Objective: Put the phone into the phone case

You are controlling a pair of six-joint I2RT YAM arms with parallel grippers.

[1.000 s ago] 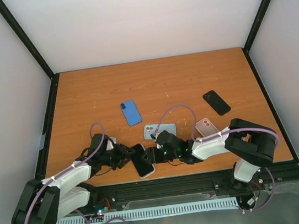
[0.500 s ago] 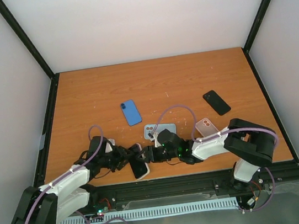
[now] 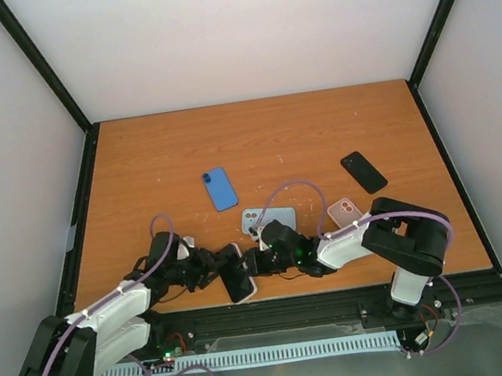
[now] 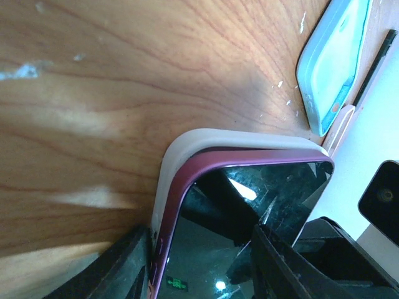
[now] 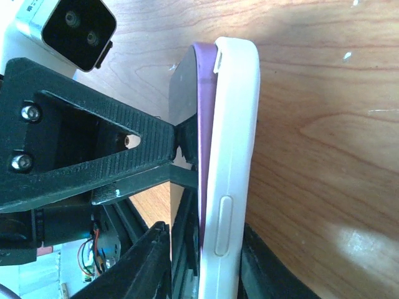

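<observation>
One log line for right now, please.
phone: partly in case | left gripper: part open at phone | right gripper: astride case edge, grip unclear

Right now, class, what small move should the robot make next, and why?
Probably squeeze the right fingers tighter across the phone and white case: the phone's purple edge stands proud of the case rim, so it looks only partly seated.

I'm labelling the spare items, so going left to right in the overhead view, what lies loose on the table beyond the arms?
Blue phone, pale blue case, pink case, black phone.
</observation>
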